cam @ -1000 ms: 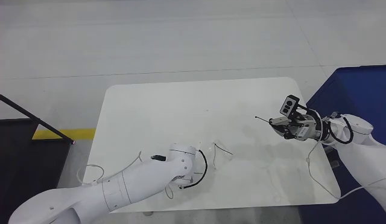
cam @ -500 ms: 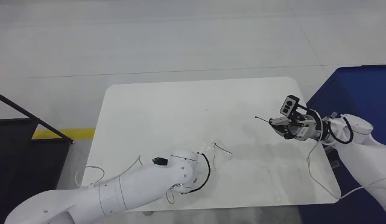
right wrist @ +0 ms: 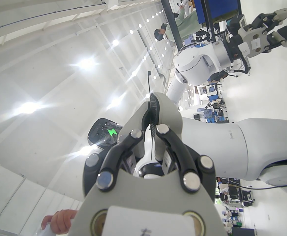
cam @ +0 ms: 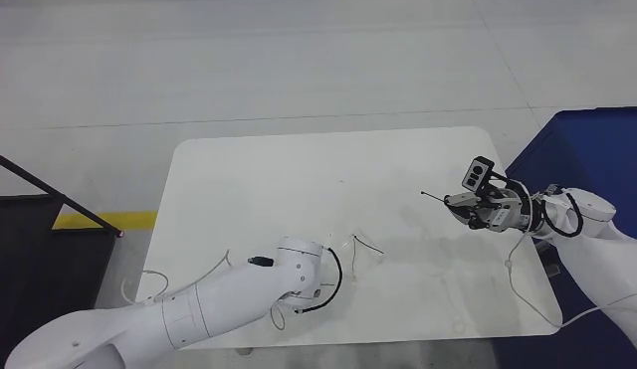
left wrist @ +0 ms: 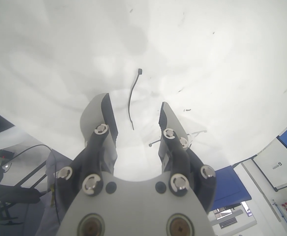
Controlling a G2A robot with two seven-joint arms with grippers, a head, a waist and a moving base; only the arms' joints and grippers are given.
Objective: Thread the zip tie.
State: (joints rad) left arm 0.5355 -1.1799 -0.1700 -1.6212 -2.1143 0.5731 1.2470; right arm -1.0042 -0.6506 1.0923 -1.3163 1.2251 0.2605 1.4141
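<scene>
**Lying zip tie** (left wrist: 129, 101): a black strip with a small square head, flat on the white worktop (cam: 259, 180), towards its near edge. The left tool (left wrist: 135, 98) hangs over it with jaws apart, straddling the tail end and not touching it. At the right, the held zip tie (right wrist: 149, 84) is clamped in the right tool (right wrist: 151, 103) above the worktop, free end pointing left. We judge the step in hand to be the pickup. We would descend squarely and pinch across the strip's width, leaving the head exposed for threading.
</scene>
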